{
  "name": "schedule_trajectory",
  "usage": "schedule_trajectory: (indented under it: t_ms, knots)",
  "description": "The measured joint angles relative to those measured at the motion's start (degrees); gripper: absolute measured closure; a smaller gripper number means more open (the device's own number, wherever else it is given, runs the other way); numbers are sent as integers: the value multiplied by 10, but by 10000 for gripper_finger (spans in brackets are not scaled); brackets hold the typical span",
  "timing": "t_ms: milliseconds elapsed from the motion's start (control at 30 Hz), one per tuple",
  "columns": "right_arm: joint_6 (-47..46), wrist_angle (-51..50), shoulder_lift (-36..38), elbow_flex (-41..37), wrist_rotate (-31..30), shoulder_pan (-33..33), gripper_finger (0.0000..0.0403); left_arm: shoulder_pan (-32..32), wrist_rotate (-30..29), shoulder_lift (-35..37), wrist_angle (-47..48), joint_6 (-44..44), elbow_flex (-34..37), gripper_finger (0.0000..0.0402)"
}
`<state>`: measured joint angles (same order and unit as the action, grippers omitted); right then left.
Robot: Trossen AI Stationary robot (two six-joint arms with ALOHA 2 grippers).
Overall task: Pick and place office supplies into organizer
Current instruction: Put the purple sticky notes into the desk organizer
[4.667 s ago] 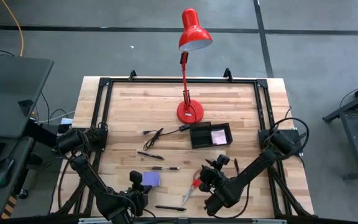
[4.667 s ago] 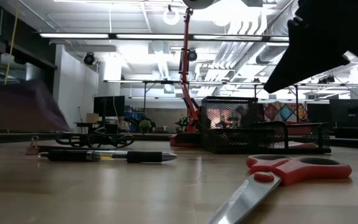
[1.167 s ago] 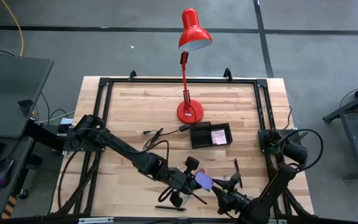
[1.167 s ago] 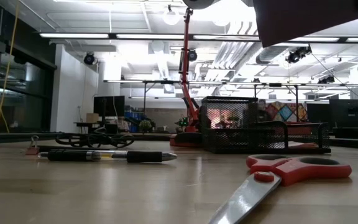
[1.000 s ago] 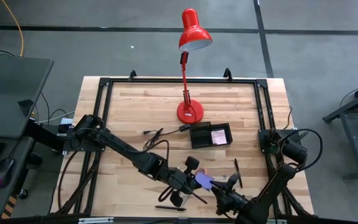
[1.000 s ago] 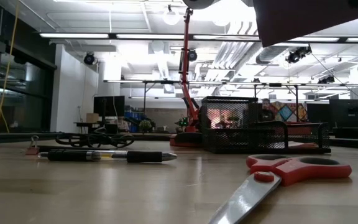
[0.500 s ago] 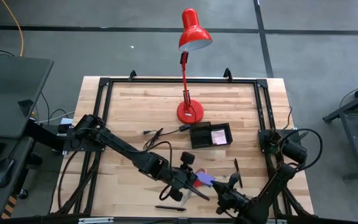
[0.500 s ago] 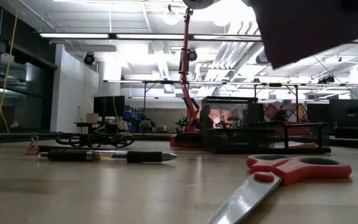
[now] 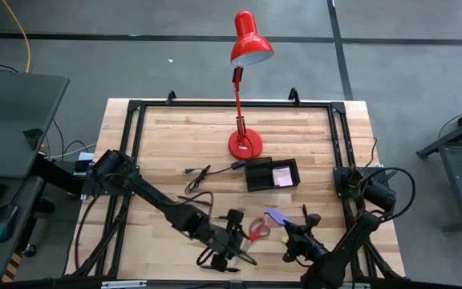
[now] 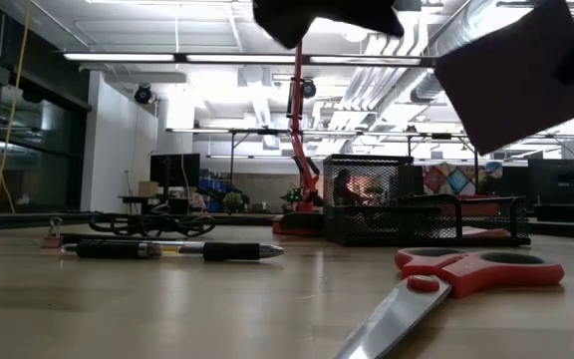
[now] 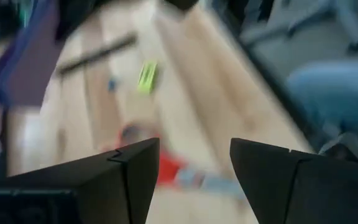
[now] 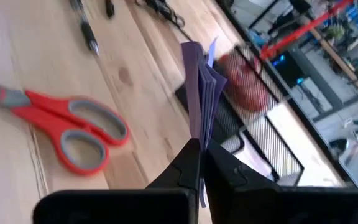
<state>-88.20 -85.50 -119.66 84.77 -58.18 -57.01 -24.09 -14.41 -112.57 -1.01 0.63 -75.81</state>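
Organizer [image 9: 272, 174] with pink sticky-note pad [image 9: 281, 176] in right compartment.

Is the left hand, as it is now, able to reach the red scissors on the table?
Probably yes. The left hand is open and empty, beside the red scissors, with nothing between them. The right hand holds the purple sticky-note pad off to the other side.
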Motion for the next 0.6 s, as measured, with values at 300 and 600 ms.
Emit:
schedule_trajectory:
  t_ms: [300,600]
  knots:
    - [-5,-11,0,-6,20,2,402,-15,22,62,-283,13,185,226]
    - [86,-45,0,-6,62,52,403,-14,31,132,-608,50,419,227]
